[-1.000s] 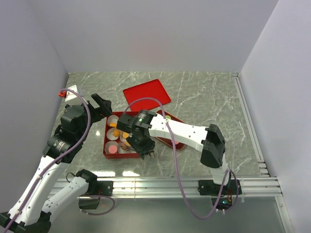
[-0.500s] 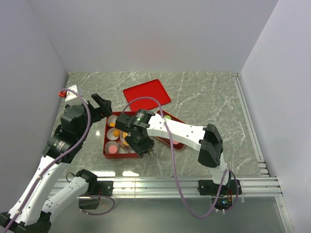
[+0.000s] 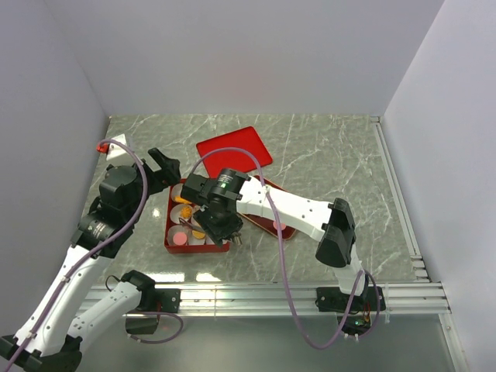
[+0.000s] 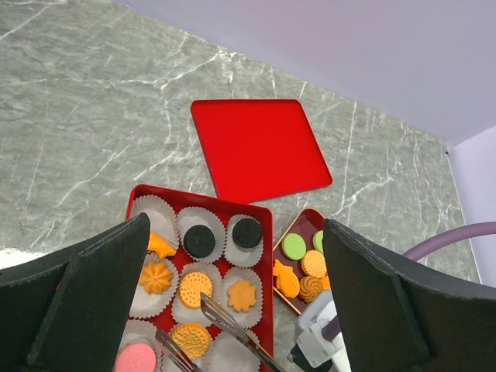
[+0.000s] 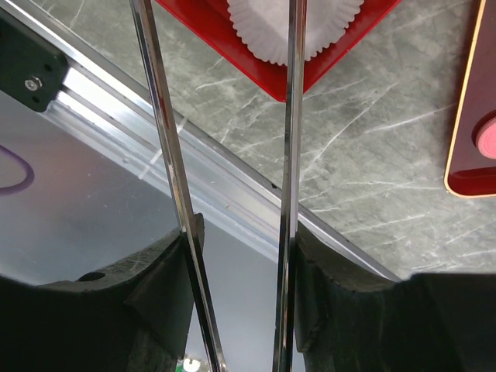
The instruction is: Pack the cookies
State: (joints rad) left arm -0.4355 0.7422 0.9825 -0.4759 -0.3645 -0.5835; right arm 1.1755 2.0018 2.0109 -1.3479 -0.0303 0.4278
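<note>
Right wrist view: right gripper's tongs apart, empty, over a bare paper cup (image 5: 256,27) at the red box (image 4: 268,256) corner. The cookies (image 4: 194,288) sit in box cups, near-left of the table (image 3: 325,155); left gripper (image 4: 232,310) spread wide, empty. Risk: tines possibly snag the cup, scattering neighbours.

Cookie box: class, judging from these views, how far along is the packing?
Done: the red box holds black, orange and pink cookies in most cups. In hand: metal tongs; the right gripper holds them open by an empty cup. To do: green and orange cookies wait on the side tray, one cup is empty, and the lid lies off.
</note>
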